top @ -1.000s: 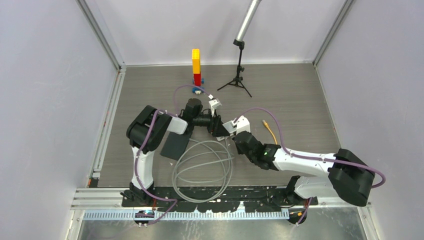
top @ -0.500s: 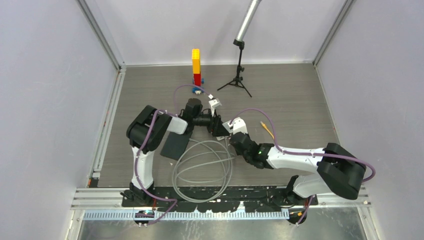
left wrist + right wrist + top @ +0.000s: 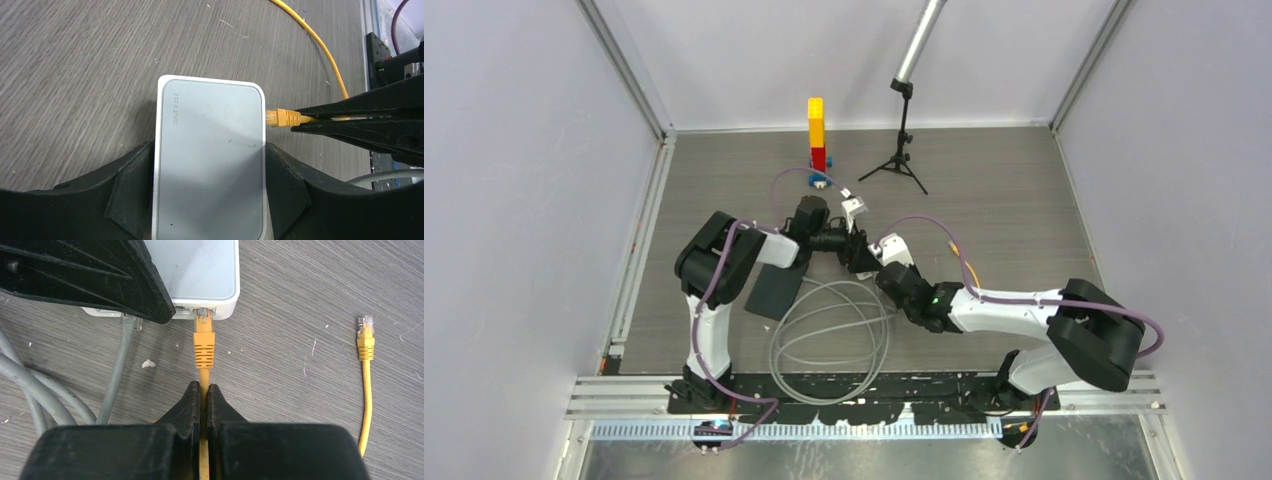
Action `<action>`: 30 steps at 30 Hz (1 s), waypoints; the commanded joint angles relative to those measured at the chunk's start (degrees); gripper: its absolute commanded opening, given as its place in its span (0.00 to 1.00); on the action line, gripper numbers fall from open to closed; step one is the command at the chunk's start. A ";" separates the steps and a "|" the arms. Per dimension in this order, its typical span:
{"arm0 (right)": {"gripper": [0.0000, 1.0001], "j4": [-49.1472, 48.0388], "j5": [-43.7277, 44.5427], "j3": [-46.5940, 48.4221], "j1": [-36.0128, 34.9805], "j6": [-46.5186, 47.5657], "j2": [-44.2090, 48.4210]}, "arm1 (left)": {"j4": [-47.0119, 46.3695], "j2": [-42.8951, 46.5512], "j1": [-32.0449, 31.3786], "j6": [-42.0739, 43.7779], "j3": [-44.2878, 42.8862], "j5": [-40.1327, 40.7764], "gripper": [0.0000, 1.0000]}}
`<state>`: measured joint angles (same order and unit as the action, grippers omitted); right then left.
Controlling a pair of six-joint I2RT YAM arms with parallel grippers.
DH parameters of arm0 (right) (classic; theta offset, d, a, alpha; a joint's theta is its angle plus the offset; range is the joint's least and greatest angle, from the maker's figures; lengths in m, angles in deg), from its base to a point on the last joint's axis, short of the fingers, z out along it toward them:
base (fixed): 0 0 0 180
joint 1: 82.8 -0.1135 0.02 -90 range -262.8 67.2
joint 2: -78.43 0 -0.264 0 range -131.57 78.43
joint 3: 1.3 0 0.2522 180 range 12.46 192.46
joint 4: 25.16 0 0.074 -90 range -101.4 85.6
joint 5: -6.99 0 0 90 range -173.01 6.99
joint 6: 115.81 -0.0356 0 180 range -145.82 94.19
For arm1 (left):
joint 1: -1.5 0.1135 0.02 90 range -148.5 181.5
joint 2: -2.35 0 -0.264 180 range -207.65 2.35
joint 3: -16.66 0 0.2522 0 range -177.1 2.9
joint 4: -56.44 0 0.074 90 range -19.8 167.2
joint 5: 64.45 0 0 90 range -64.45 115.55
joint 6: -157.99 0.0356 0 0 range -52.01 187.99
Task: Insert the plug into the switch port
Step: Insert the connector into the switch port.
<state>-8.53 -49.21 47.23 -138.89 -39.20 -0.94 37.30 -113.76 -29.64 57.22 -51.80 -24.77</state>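
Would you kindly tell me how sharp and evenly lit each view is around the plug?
Left wrist: sharp, lettering on the switch legible, its near half in soft shadow. Right wrist: the yellow plug crisp, the switch top slightly washed out, the right gripper very dark. Top external: evenly lit, plug too small to resolve.

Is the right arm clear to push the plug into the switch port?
Probably yes: the right gripper pinches the cable behind the plug, whose tip meets the port; the left gripper holds the switch, its finger beside the port.
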 commanded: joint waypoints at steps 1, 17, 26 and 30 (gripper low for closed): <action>0.01 -5.13 4.66 3.33 0.55 1.72 -1.56 | 9.88 -0.22 -1.73 1.21 1.18 -1.58 0.00; 0.00 -5.12 6.89 3.87 0.63 4.29 0.41 | 14.54 -0.31 -2.38 3.92 -0.32 0.40 0.00; 0.00 -5.22 8.87 5.02 0.95 4.64 -4.77 | 14.05 1.07 -2.62 3.82 0.27 -1.76 0.00; 0.01 -5.84 9.12 5.17 1.80 5.20 -4.75 | 13.75 1.09 -2.96 3.98 0.21 -2.85 0.00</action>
<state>-8.40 -45.76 49.57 -138.94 -34.87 -5.60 42.63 -112.73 -30.25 61.03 -53.62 -21.50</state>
